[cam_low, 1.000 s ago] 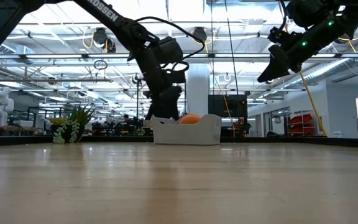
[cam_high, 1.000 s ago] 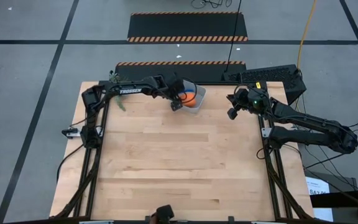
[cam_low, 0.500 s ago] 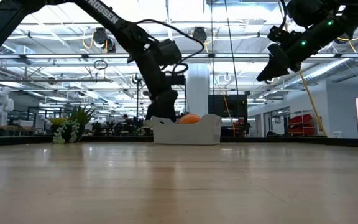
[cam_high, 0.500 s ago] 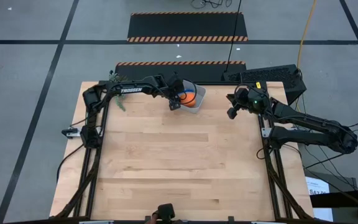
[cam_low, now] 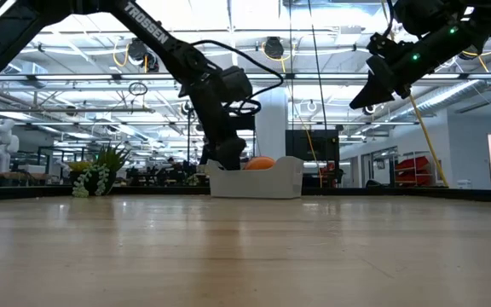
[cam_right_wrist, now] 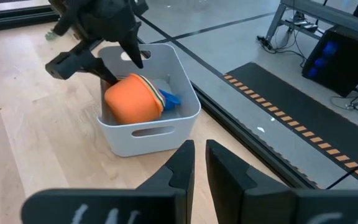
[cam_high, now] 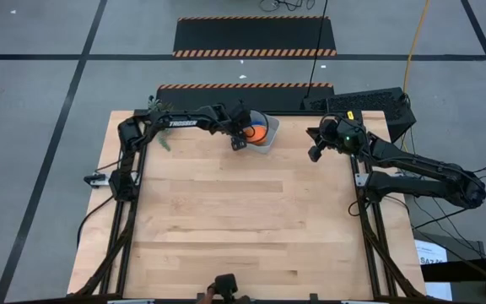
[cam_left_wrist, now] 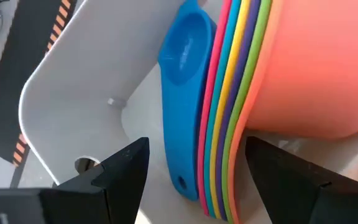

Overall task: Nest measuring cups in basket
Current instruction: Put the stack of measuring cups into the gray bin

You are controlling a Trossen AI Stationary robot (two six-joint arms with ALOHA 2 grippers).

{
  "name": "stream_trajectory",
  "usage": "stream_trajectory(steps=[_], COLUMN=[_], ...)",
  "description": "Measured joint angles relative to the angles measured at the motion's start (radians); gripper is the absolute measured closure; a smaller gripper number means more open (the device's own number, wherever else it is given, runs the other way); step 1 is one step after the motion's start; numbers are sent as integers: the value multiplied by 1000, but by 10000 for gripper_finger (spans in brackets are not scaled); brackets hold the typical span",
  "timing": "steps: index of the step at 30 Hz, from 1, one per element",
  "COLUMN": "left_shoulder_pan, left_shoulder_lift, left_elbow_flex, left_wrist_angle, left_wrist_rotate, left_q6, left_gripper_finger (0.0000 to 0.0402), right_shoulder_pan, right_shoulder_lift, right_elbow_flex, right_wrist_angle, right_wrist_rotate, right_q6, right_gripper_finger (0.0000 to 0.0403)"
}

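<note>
Both arms are dark, near-black, built of slim links joined by rounded housings. The left arm (cam_high: 184,120) carries white block lettering along its upper link, read from above and from worktop height. A black cable loops out from its wrist housing (cam_low: 228,85). The right arm (cam_high: 412,165) shows small green lights on its wrist housing (cam_low: 416,58). The left tool (cam_left_wrist: 194,180) ends in two flat, dark, angular fingers; the right tool (cam_right_wrist: 199,165) has two matte black, tapered fingers.

My left arm (cam_high: 184,121) carries white lettering, "TROSSEN", along its link in the high view; in the low view the whole word shows too. I read nothing else.
</note>
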Motion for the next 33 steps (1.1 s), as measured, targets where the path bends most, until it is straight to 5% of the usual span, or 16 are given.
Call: stream_trajectory(steps=[5, 10, 21, 25, 30, 33], left_shoulder_pan=[8, 34, 45, 46, 47, 47], left_shoulder_lift=[6, 21, 47, 53, 53, 52], left_elbow_flex=[-1, -1, 1, -1, -2, -2], left_wrist_angle=[15, 7, -19, -30, -32, -31], left_wrist_rotate=[0, 117, 112, 138, 138, 136], left_q6=[3, -8, -9, -29, -2, 19], left_gripper_finger=[131, 131, 134, 177, 283, 291], right_shoulder_pan=[0, 0, 0, 0, 0, 0], right_shoulder_lift=[0, 0, 0, 0, 0, 0], right_elbow_flex=[0, 0, 0, 0, 0, 0], right_wrist_angle=[0, 0, -1, -2, -2, -2], right_wrist_rotate=[0, 1, 1, 2, 2, 2], right_q6=[-3, -12, -14, -14, -16, -22], right_gripper_finger=[369, 369, 369, 369, 369, 369])
